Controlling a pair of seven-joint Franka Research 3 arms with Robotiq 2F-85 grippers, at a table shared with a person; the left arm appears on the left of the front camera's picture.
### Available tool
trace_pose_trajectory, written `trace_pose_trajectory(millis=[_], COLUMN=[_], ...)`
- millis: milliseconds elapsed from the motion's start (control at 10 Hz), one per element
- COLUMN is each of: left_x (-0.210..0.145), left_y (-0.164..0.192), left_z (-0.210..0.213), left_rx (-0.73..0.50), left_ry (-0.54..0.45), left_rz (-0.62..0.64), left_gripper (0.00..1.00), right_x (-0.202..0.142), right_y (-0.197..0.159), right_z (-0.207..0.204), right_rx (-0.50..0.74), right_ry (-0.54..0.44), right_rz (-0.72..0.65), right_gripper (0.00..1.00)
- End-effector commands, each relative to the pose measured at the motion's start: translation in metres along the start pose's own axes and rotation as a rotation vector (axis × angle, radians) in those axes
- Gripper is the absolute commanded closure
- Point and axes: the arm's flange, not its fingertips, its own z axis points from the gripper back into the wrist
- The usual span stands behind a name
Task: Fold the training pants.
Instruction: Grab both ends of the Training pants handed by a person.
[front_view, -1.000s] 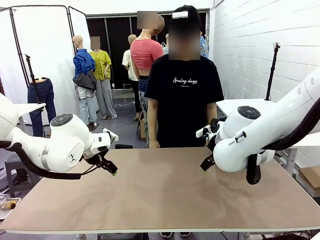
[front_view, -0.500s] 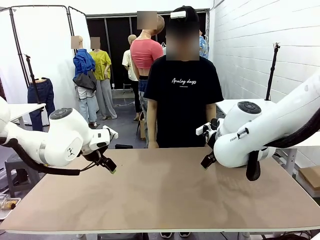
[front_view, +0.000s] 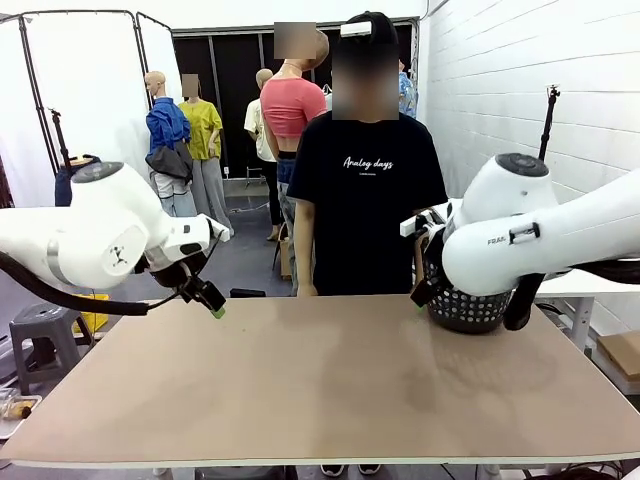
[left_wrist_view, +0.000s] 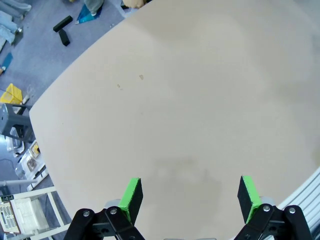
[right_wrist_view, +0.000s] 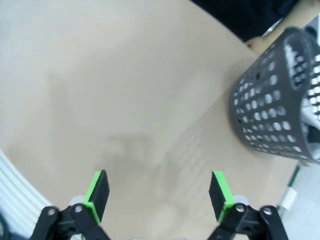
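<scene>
Left end effector (left_wrist_view: 190, 192): fingers spread wide, nothing between them, hanging over the tabletop (front_view: 320, 390). Right end effector (right_wrist_view: 157, 192): spread the same, gripping nothing. Dark grey perforated basket (right_wrist_view: 267, 110) in the upper right of the right wrist frame, by the tabletop's edge. Pale cloth (right_wrist_view: 312, 120) inside it; cannot tell whether it is the training pants. Person (front_view: 365, 200) upper centre of the front frame.

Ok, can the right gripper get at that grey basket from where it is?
Probably yes: the right gripper hovers open close beside the basket, and nothing but bare table lies between them.
</scene>
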Motion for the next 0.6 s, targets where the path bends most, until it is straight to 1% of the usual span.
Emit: trace_pose_trajectory(millis=[0, 200, 300, 500], left_x=[0.005, 0.007, 0.009, 0.007], left_y=[-0.004, -0.016, -0.016, -0.020], left_z=[0.034, 0.058, 0.064, 0.071], left_rx=[-0.047, -0.038, -0.019, -0.013], left_ry=[-0.025, -0.028, -0.033, -0.048], left_rz=[-0.046, -0.059, -0.072, -0.065], left_gripper=[0.00, 0.00, 0.00, 0.00], right_x=[0.002, 0.000, 0.003, 0.000], right_y=[0.000, 0.003, 0.005, 0.007], right_z=[0.027, 0.055, 0.059, 0.070], right_rx=[0.017, -0.002, -0.002, -0.011], right_ry=[-0.039, -0.095, -0.120, -0.125], right_rz=[-0.006, -0.005, 0.005, 0.019], right_gripper=[0.00, 0.00, 0.00, 0.00])
